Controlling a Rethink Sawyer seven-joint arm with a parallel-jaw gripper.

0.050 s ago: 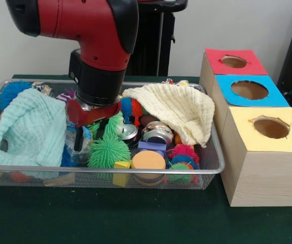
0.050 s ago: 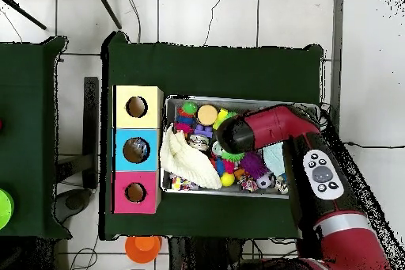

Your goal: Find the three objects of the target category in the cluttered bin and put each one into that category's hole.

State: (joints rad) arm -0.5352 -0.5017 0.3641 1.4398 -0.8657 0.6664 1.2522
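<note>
A wire mesh bin [image 1: 44, 169] holds mixed clutter. In it are a green spiky ball [image 1: 109, 151], crushed cans [image 1: 157, 133], an orange disc [image 1: 148, 160], a yellow block [image 1: 121, 165], a purple block [image 1: 152, 146] and a red-and-blue spiky ball [image 1: 182, 152]. My gripper [image 1: 90, 136] is down in the bin's middle, just left of the green ball, open around a pale blue-and-white item. From overhead the arm hides the gripper and the bin's right half [image 2: 237, 99]. Beside the bin stand three boxes with a red hole [image 1: 233, 61], a blue hole [image 1: 249, 90] and a yellow hole [image 1: 271, 127].
A cream cloth [image 1: 179, 109] drapes over the bin's right side and a mint cloth [image 1: 31, 127] covers its left. A blue spiky ball [image 1: 11, 91] sits in the far left corner. An orange object [image 2: 142, 245] lies on the floor below the table.
</note>
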